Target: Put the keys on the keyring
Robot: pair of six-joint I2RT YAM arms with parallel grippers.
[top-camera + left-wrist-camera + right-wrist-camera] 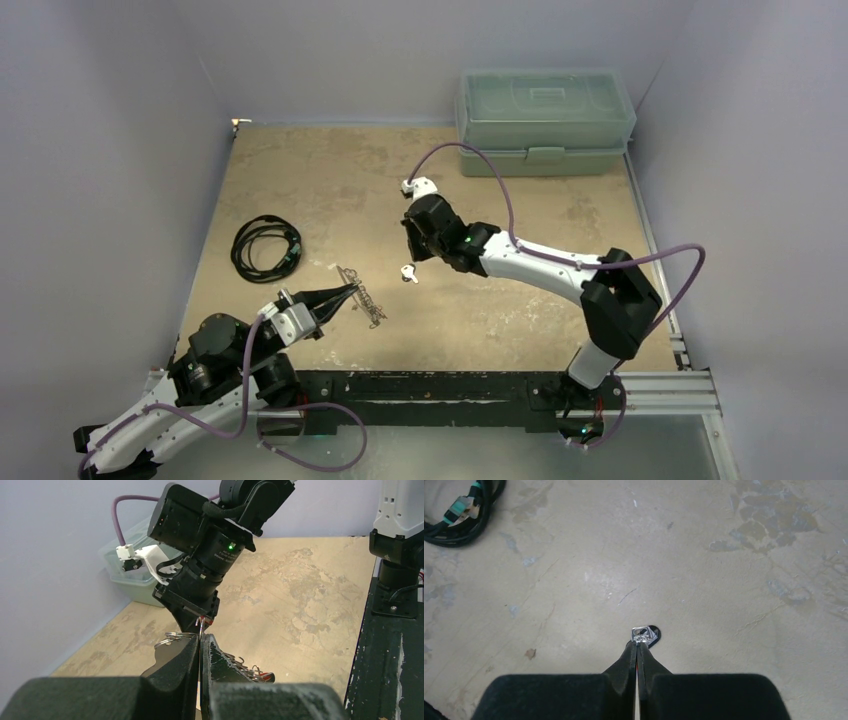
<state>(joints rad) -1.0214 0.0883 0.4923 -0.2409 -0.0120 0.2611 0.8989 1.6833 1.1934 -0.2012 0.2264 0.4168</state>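
The keyring (366, 301) is a thin silvery piece with small loops, raised at the near left. My left gripper (349, 291) is shut on its edge. In the left wrist view the keyring's wire loops (243, 666) and rings fan out on both sides of the left gripper (201, 640), with a red bit at the far end. My right gripper (411, 258) hangs just beyond, shut on nothing, above a tiny key (408, 272). The silvery key lies past the right gripper (637, 645), and a sliver of red shows between the fingers. That key (200, 627) is on the table.
A coiled black cable (265, 246) lies on the left of the brown table; it also shows as the cable (455, 511). A pale green lidded box (545, 121) stands at the back right against the wall. Grey walls close in three sides.
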